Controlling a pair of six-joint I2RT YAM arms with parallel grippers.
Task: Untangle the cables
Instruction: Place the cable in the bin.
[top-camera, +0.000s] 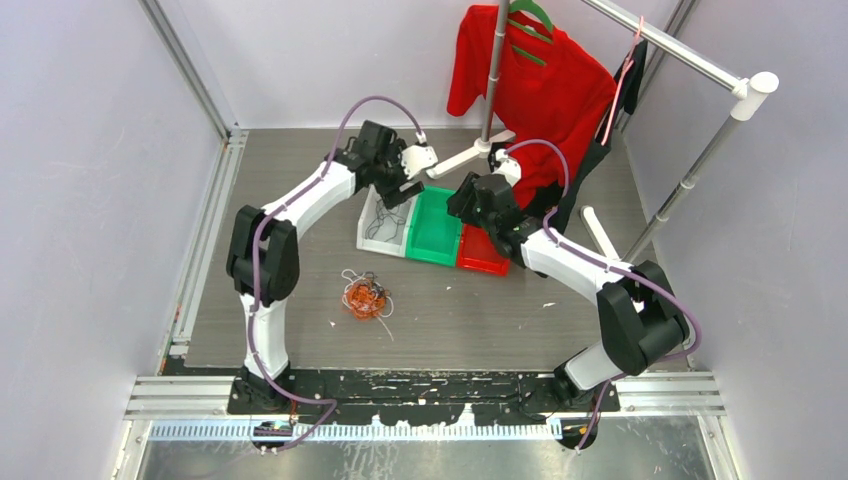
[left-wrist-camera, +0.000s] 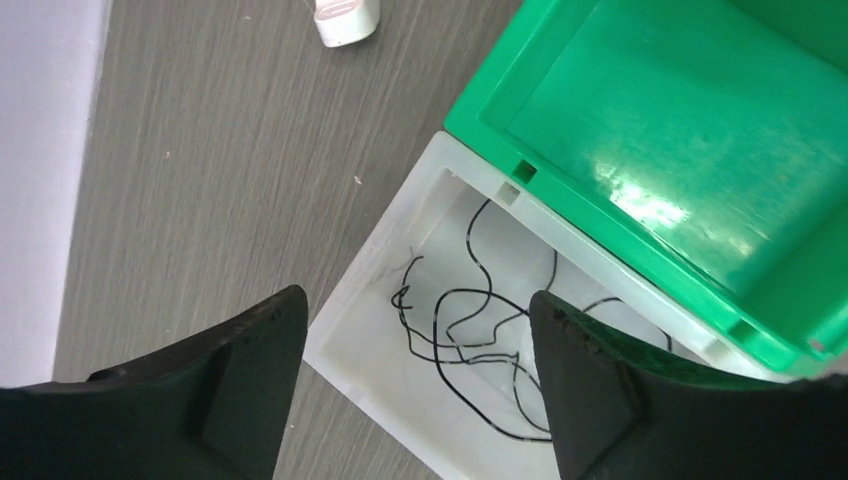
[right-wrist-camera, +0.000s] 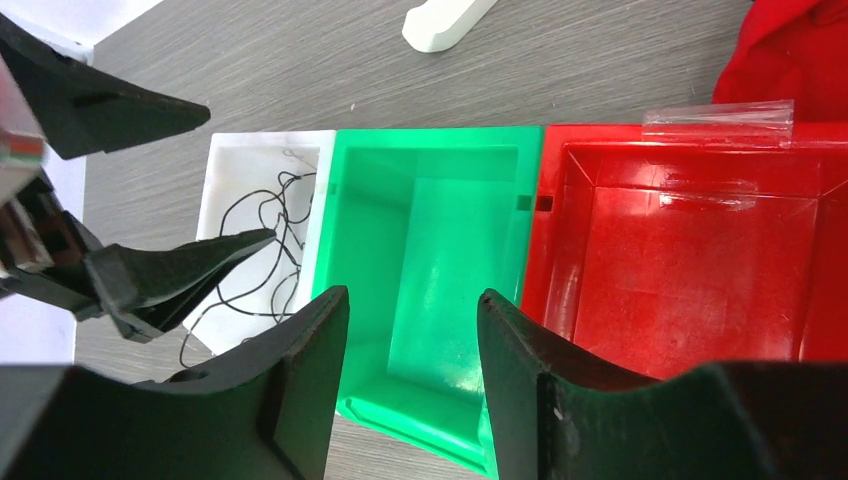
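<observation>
Cables (top-camera: 366, 298) lie mostly as one small tangled bunch, orange with some white and black strands, on the table (top-camera: 300, 300). You find the bunch in front of the bins, between the two arms and well apart from both jaws. One thin black cable (left-wrist-camera: 470, 330) lies separate from it, in loose loops on the floor of the white bin (left-wrist-camera: 370, 340).

The white bin, the green bin (top-camera: 435, 228) and the red bin (top-camera: 483, 252) stand side by side in one row, each touching the next.

Your left jaws are over the white bin and stand wide open. Between the two black fingers (left-wrist-camera: 230, 390) you see only the bin and the black cable below, so they hold nothing. Whether a fingertip touches the cable, you cannot tell from these views.

Your right jaws are over the green bin, near its right edge. They are also open, though less wide, and nothing is between them. From the right wrist view you see the left fingers (right-wrist-camera: 190, 265) just beside, over the white bin.

Behind the bins stands a clothes rack (top-camera: 495, 70) with a red shirt (top-camera: 535, 80) on a green hanger (top-camera: 530, 15). One white foot (left-wrist-camera: 345, 20) of the rack rests on the table near the white bin.
</observation>
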